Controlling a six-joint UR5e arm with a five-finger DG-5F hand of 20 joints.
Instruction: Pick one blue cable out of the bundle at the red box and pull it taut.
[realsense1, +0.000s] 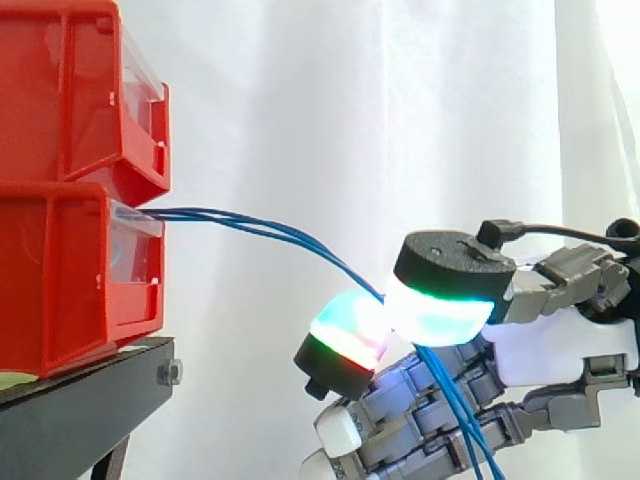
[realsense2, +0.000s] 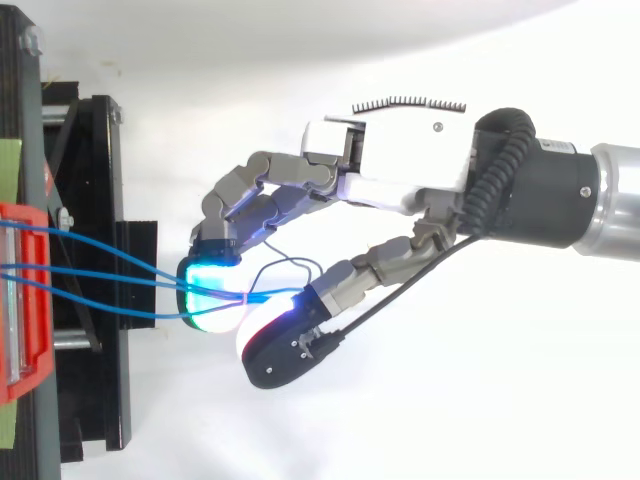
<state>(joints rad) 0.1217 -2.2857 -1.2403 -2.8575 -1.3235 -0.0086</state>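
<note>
Closest to my cameras is the hand (realsense2: 400, 170), which comes in from the right in the side view (realsense1: 560, 340). Its thumb and one finger are curled toward each other, and their glowing pads (realsense1: 440, 310) are pressed together on the cables (realsense1: 270, 230); the other fingers are bent below, and I see nothing held in them. From above I count three blue strands (realsense2: 100, 270) that leave the red box (realsense2: 20, 300) spread apart and meet at the pinch. I cannot tell if the pads catch one strand or all of them. From the side, the cables come out of the front of the lower box (realsense1: 60, 280) and go down in a soft curve to the pads, not fully straight. Behind the pinch they make a small loop (realsense2: 290, 265), and some strands hang down past the bent fingers. A second red box (realsense1: 70, 90) sits on the lower one, and both stand on the black stand (realsense1: 70, 410), well apart from the hand.
</note>
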